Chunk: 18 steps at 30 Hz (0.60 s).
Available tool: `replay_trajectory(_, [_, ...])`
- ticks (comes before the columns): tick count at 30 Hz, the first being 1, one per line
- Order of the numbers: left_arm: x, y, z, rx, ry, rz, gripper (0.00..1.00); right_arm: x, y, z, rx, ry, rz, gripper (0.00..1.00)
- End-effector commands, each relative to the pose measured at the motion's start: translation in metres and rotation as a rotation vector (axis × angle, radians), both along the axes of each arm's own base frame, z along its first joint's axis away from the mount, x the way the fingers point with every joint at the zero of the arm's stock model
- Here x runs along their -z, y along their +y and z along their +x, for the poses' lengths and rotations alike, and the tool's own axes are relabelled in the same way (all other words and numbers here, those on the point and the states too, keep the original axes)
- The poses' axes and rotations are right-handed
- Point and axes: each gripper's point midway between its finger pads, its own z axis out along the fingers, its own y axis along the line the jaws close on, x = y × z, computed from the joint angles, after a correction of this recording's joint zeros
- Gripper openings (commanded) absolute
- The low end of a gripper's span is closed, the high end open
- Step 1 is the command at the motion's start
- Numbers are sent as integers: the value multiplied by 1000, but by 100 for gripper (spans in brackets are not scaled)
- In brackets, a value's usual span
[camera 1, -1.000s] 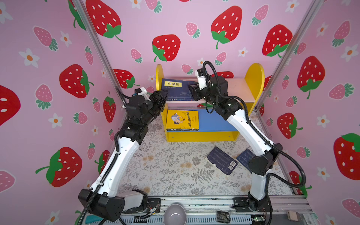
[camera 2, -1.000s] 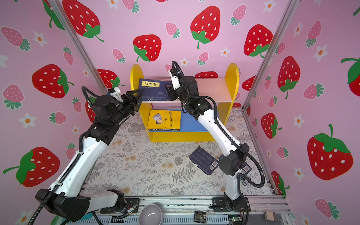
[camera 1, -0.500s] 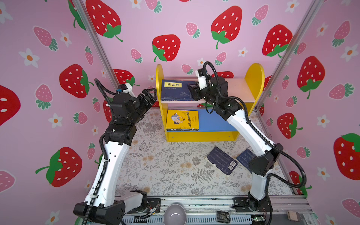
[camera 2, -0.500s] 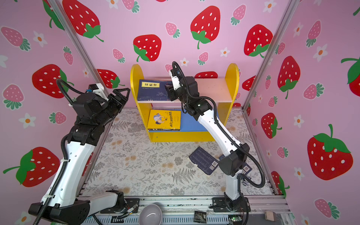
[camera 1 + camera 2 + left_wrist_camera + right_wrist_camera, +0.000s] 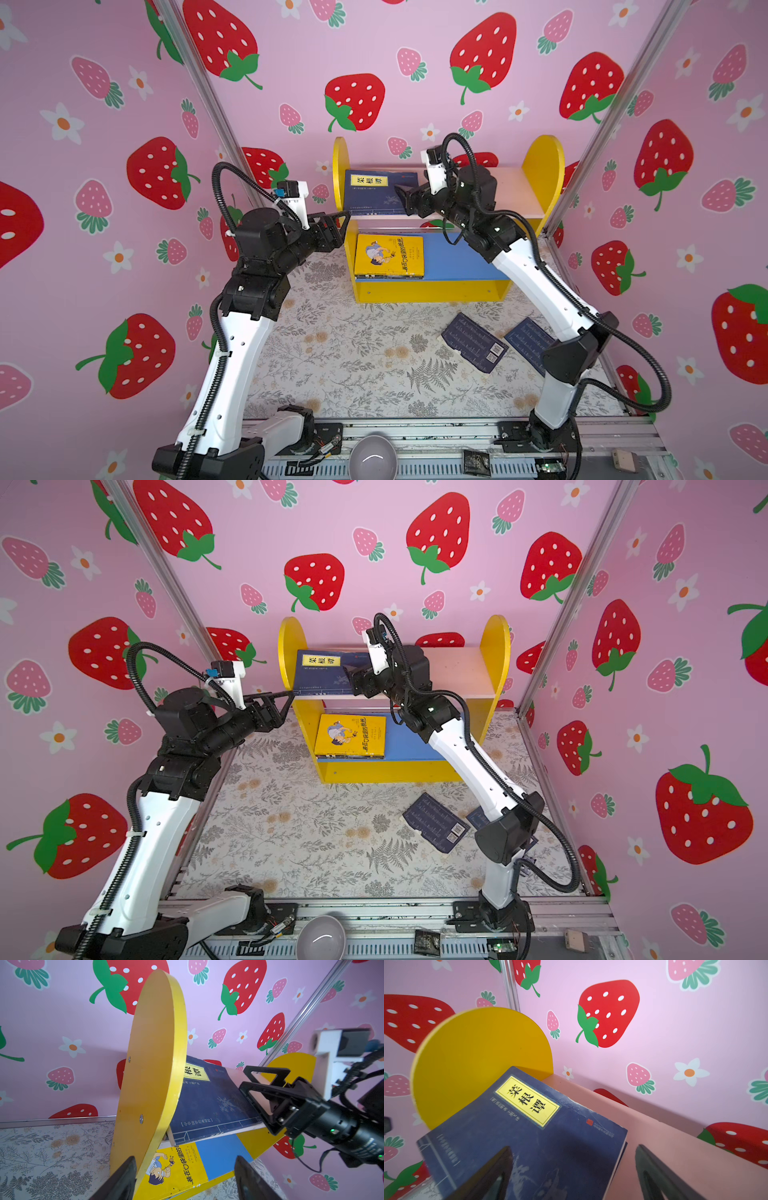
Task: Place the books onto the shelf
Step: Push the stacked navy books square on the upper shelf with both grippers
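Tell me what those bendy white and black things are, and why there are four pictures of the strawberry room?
Those are two robot arms. Each ends in a pincer, like two fingers. Two pictures come from two cameras high up, looking down on everything. The other two come from small cameras on the arms' wrists, so they see close up. The job is putting books on the little shelf. A blue book lies on its pink top board, and a yellow book on the blue level below. A dark book and a second dark book lie on the flowery cloth. The left pincer is open beside the shelf's yellow side. The right pincer is open over the blue book. Neither holds anything.
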Motion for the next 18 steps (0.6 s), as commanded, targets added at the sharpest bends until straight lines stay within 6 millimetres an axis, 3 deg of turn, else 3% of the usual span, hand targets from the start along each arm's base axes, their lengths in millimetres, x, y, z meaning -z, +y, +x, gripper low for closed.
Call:
replay_trajectory(1, [2, -5, 2, 43, -53, 85, 74, -47, -15, -38, -87, -102, 77, 95])
replay_trajectory(9, [7, -8, 11, 57, -59, 108, 66, 2, -4, -58, -243, 11, -21, 93])
replay_trajectory(18, [9, -10, 23, 57, -69, 115, 58, 42, -4, -34, -148, 72, -117, 90])
